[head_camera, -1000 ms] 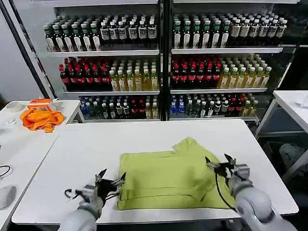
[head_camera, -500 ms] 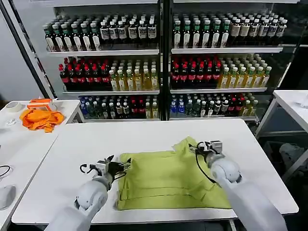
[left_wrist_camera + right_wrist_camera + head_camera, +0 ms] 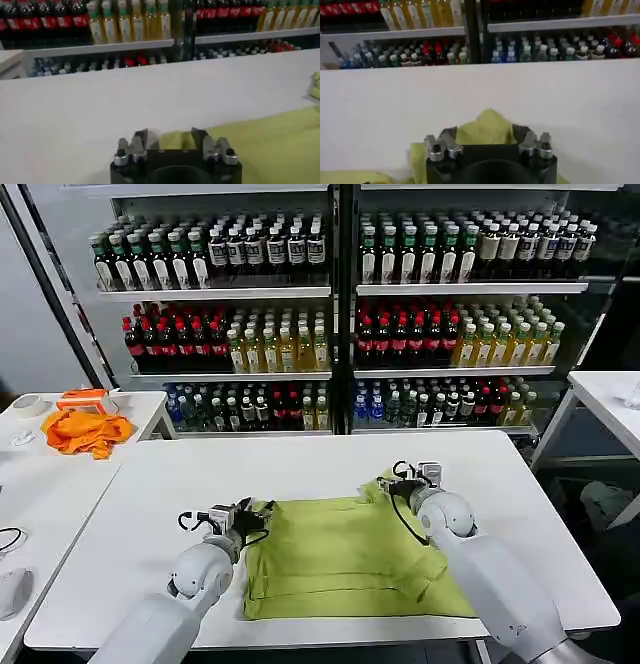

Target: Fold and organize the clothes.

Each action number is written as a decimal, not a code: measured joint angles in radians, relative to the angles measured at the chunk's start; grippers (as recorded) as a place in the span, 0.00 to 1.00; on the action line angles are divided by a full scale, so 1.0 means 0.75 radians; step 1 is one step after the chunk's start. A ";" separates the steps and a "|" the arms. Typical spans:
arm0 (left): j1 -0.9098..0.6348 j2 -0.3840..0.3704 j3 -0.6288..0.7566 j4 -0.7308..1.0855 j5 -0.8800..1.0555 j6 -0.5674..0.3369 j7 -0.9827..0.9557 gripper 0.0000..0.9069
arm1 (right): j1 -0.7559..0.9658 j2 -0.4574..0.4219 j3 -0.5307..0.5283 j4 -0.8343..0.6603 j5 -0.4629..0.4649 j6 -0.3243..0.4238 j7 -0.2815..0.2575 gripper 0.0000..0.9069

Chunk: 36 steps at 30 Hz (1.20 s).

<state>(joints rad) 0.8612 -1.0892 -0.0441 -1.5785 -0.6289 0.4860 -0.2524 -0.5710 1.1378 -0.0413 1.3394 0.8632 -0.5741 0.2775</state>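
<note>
Lime-green T-shirt [image 3: 345, 556] between 2 spread pincers, left [image 3: 258, 517], right [image 3: 388, 483]; orange cloth [image 3: 85, 431] well apart.

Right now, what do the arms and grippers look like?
Both arms have smooth, rounded light-grey shells. The left gripper and right gripper are black with metal-grey finger parts and screws, and loose black cables loop beside each wrist.

You have a white counter [image 3: 300, 469] in front of you, and the lime-green T-shirt [image 3: 340, 559] lies flat on its near half, one sleeve [image 3: 385, 484] bunched up at the far right corner. To your left, a second white counter [image 3: 40, 484] carries an orange cloth [image 3: 85, 431], a small orange box [image 3: 83, 399] and a roll of tape [image 3: 30, 405].
</note>
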 measured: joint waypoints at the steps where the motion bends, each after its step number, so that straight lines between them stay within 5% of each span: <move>1: 0.001 0.002 0.001 0.000 -0.002 -0.001 0.003 0.02 | -0.001 0.000 0.000 0.000 0.004 0.000 -0.001 0.00; 19: 0.055 0.053 -0.043 -0.052 -0.083 -0.071 0.079 0.02 | -0.042 -0.028 0.045 0.085 -0.017 0.028 -0.048 0.00; 36: 0.155 0.101 -0.123 -0.236 -0.132 -0.108 0.132 0.02 | -0.266 -0.170 0.209 0.442 -0.030 0.036 -0.060 0.00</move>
<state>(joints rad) 0.9777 -1.0135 -0.1364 -1.7554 -0.7277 0.4052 -0.1536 -0.7707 1.0103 0.1155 1.6706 0.8406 -0.5467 0.2326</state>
